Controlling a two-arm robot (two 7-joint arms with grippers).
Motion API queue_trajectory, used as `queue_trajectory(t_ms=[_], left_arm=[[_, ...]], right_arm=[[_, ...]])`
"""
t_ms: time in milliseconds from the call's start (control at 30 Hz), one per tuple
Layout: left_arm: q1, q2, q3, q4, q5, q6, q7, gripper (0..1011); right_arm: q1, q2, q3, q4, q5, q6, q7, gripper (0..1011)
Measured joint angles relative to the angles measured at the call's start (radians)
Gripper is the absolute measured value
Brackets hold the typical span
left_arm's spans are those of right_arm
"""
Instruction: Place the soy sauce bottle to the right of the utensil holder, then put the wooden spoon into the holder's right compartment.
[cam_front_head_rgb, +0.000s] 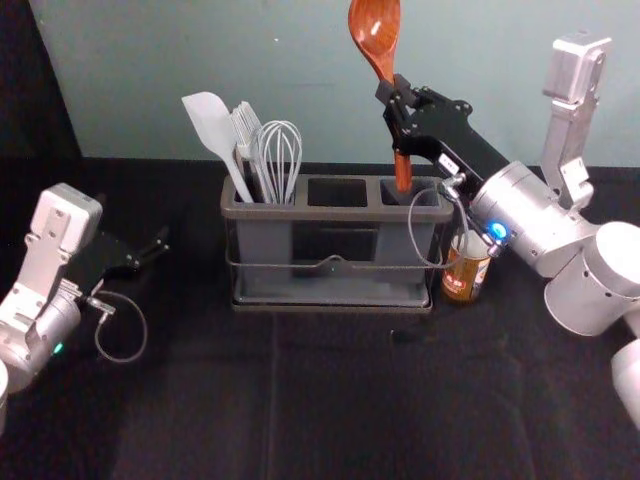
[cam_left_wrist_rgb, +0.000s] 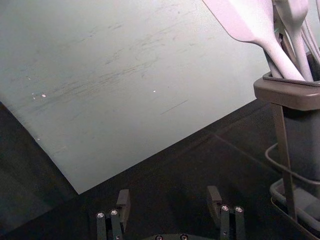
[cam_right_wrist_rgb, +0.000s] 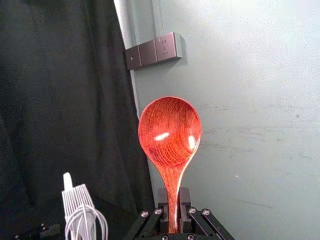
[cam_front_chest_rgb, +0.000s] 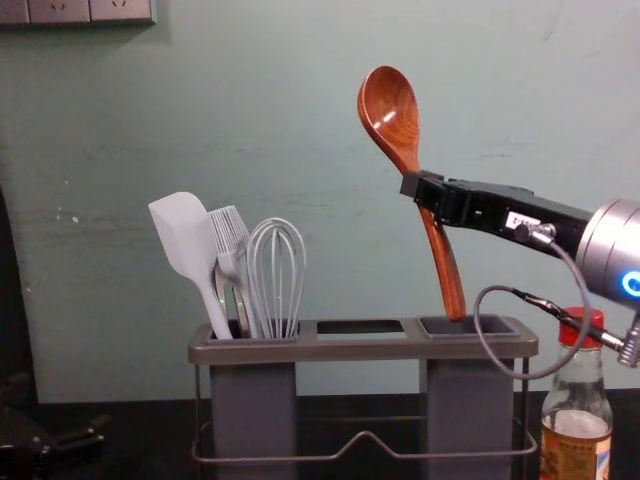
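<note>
The right claw (cam_front_chest_rgb: 415, 188) is pinching the wooden spoon (cam_front_chest_rgb: 390, 105) partway along its handle. The spoon's bowl is pointing up above the claw, and its handle is slanting down below the claw toward the right compartment (cam_front_chest_rgb: 468, 400) of the utensil holder (cam_front_chest_rgb: 360, 349). The handle's end is hanging at that compartment's mouth; whether it is dipping past the rim, I cannot tell.

The bottle half of the job is looking finished: the soy sauce bottle (cam_front_chest_rgb: 576, 430) is standing upright just beside the holder's right end, lower than the right claw and farther to its right, under the forearm. The spoon half is nearing its end, with lowering and letting go apparently remaining.

Down and to the left of the right claw, the spatula (cam_front_chest_rgb: 185, 235) and whisk (cam_front_chest_rgb: 277, 265) are leaning in the holder's left compartment (cam_front_chest_rgb: 254, 410). The left claw (cam_left_wrist_rgb: 168, 195) is waiting idle beyond the holder's left end, its fingers spread with nothing between them.

Beneath both claws, a black cloth (cam_front_head_rgb: 350, 400) is covering the tabletop, showing a faint crease running toward the holder. Behind the right claw, a pale grey-green wall (cam_front_chest_rgb: 300, 130) is rising, bearing some scuffs. Farther off from that claw, a socket panel (cam_right_wrist_rgb: 152, 51) is sitting on the wall near a dark curtain (cam_right_wrist_rgb: 60, 100).
</note>
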Motion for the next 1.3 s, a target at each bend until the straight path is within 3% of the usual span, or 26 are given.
queue_trajectory(t_ms=[367,1233,1300], left_arm=[[0.0,0.0,0.0,0.0,0.0,0.0,0.0,1005],[0.0,0.0,0.0,0.0,0.0,0.0,0.0,1005],[0.0,0.0,0.0,0.0,0.0,0.0,0.0,1005]], right_arm=[[-0.004,-0.008,0.001,0.03,-0.011,-0.009,0.005,137],[-0.059,0.016,0.016,0.031,-0.027,-0.009,0.013,137],[-0.065,0.019,0.019,0.028,-0.028,-0.007,0.013,173]])
